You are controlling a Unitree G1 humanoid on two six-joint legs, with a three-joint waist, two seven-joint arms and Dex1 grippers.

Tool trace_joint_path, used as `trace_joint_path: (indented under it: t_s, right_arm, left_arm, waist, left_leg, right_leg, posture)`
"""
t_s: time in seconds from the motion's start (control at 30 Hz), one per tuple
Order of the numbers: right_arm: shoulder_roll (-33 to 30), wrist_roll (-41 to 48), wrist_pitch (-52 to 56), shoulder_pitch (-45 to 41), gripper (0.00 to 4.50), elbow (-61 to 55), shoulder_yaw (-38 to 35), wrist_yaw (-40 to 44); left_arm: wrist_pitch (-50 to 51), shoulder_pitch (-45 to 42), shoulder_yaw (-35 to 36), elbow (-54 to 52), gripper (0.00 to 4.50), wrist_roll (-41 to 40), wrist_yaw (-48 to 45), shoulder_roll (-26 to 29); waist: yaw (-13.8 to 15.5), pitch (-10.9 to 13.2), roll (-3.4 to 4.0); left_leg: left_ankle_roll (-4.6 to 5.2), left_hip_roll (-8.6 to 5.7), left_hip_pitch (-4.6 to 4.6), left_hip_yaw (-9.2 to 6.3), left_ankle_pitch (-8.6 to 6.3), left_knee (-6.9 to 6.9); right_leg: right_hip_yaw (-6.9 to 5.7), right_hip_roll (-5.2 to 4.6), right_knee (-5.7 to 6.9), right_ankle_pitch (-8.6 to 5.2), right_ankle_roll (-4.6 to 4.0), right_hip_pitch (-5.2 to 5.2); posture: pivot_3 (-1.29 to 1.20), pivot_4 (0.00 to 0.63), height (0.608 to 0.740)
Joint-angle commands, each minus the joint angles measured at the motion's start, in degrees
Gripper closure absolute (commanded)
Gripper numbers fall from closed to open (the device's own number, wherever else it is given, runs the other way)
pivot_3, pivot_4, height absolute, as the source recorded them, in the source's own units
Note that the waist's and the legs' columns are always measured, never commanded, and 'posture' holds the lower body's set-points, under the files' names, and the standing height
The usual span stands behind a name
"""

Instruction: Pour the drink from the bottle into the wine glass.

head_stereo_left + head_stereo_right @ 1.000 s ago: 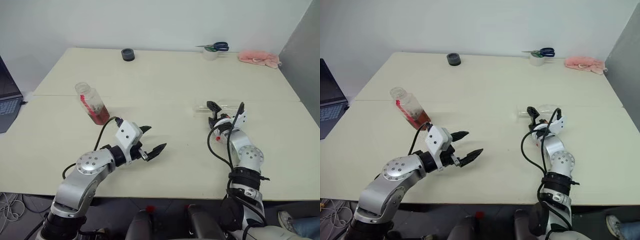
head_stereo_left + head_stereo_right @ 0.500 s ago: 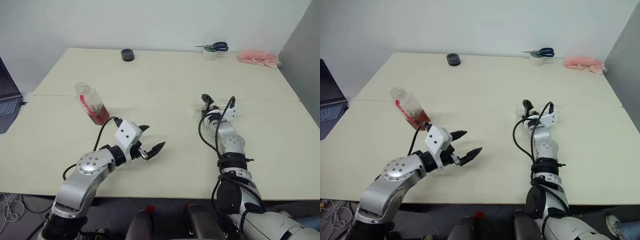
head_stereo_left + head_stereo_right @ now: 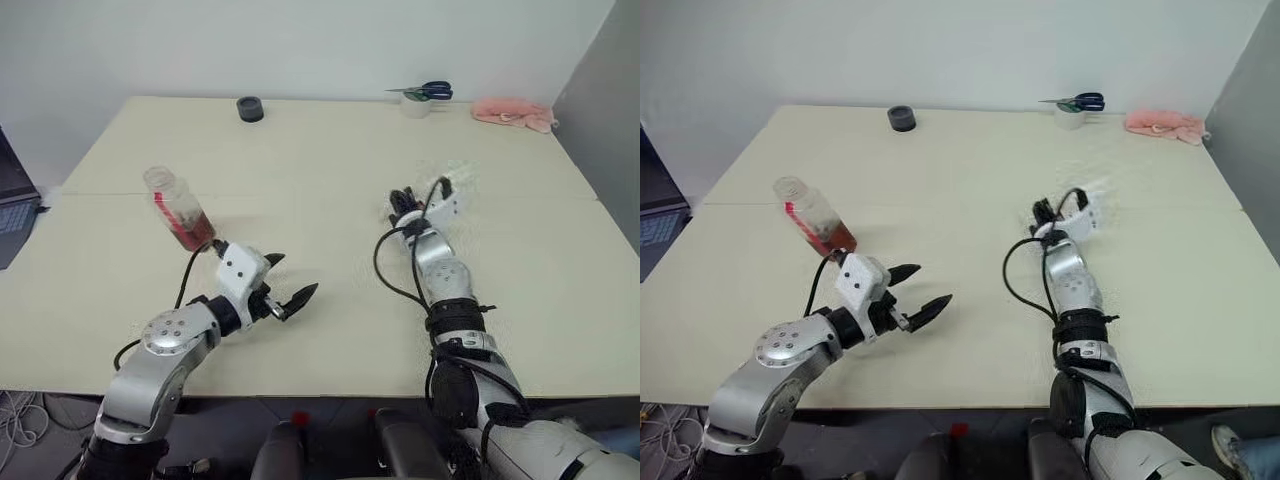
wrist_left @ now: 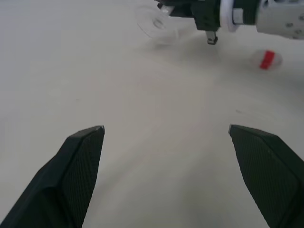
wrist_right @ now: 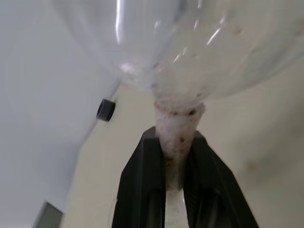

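Since a second ago the right gripper (image 5: 174, 156) has closed its fingers on the stem of the wine glass (image 5: 180, 61) and lifted it off the table (image 3: 330, 180), where it had lain on its side; the bowl now sits past the fingertips, tilted up and away. Its two black fingers press the thin stem from both sides. Meanwhile the left gripper (image 3: 284, 282) hovers low over the table with its fingers spread wide, holding nothing. Behind it stands the bottle (image 3: 178, 208), uncapped, with the reddish drink (image 3: 196, 232) in its lower part. A red-and-white cap (image 4: 266, 60) lies on the table near the right arm.
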Motion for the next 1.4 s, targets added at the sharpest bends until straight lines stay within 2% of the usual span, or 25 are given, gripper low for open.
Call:
trace_joint_path:
  t_s: [0.03,0.13,0.37,0.6,0.83,1.03,1.07,1.2,1.4]
  right_arm:
    - [0.0,-17.0,-11.7,0.6,4.33,-2.1,15.4,8.8]
    - [1.5,-26.3,-23.1,1.1,4.33,4.7,21.9,11.0]
    - [4.3,-34.0,-34.8,-3.7,4.33,24.2,23.1,9.9]
    - [5.2,-34.4,-35.0,-5.0,4.33,31.3,21.2,13.5]
    - [6.1,-34.9,-34.7,-4.3,4.33,32.5,20.6,17.6]
    - [5.8,-35.9,-34.9,-4.5,4.33,32.4,20.4,17.9]
    - [5.7,-35.9,-35.0,-4.5,3.60,32.3,20.3,18.1]
    - [5.3,-36.1,-35.4,-4.4,2.32,32.1,20.1,18.7]
    - [4.4,-37.0,-36.1,-3.1,0.11,30.2,20.4,19.9]
  left_arm:
    - [0.4,3.7,6.7,-1.0,0.00,-2.8,0.7,0.0]
    - [1.0,6.0,9.1,-2.1,0.00,-4.0,1.0,0.1]
    - [1.6,8.4,9.9,-5.0,0.00,-4.5,3.0,-0.4]
    - [2.1,12.1,11.0,-8.5,0.00,-5.3,5.4,-1.4]
    - [2.1,12.7,12.0,-8.8,0.00,-5.9,6.4,-0.9]
    - [2.1,12.5,12.0,-8.4,0.00,-5.8,6.5,-0.2]
    - [2.1,12.3,12.0,-8.1,0.00,-5.8,6.4,-0.1]
    - [2.0,11.9,12.1,-7.4,0.00,-5.7,6.2,0.4]
    - [1.2,12.6,12.6,-6.0,0.00,-5.5,5.3,0.7]
  waist:
    - [-0.1,0.0,-0.02]
    - [0.1,0.0,-0.06]
    - [1.4,-0.1,-0.18]
    - [1.3,-0.1,-0.20]
    - [1.3,-0.1,-0.21]
    - [1.3,-0.1,-0.21]
    - [1.3,-0.1,-0.21]
    - [1.3,-0.1,-0.21]
    - [1.3,-0.1,-0.21]
  left_leg:
    - [0.00,0.01,0.04,0.01,0.00,-0.12]
    - [-0.02,0.10,0.08,0.01,0.00,-0.37]
    - [-0.28,-0.18,0.04,0.00,0.14,-0.34]
    - [-0.31,-0.02,0.14,-0.07,0.17,-0.35]
    - [-0.30,-0.02,0.19,-0.20,0.17,-0.36]
    - [-0.30,-0.01,0.22,-0.20,0.17,-0.36]
    - [-0.31,-0.01,0.22,-0.20,0.17,-0.36]
    - [-0.31,-0.02,0.21,-0.22,0.17,-0.36]
    - [-0.31,-0.02,0.22,-0.23,0.17,-0.36]
  right_leg:
    - [0.01,0.01,-0.01,0.00,0.00,-0.02]
    - [0.01,0.07,-0.04,-0.06,-0.11,-0.09]
    - [-0.04,-0.26,-0.08,-0.05,-0.11,-0.02]
    - [-0.11,-0.11,-0.03,-0.03,-0.16,0.01]
    - [-0.26,-0.10,-0.02,-0.03,-0.20,0.12]
    - [-0.27,-0.10,-0.02,-0.03,-0.20,0.15]
    - [-0.27,-0.10,-0.02,-0.03,-0.20,0.15]
    - [-0.28,-0.10,-0.02,-0.03,-0.20,0.15]
    - [-0.30,-0.10,-0.02,-0.03,-0.20,0.15]
  posture:
    - [0.00,0.150,0.740]
    - [0.00,0.150,0.740]
    - [0.00,0.150,0.740]
    - [0.00,0.150,0.740]
    - [0.00,0.150,0.740]
    - [0.00,0.150,0.740]
    - [0.00,0.150,0.740]
    - [0.00,0.150,0.740]
    - [0.00,0.150,0.740]
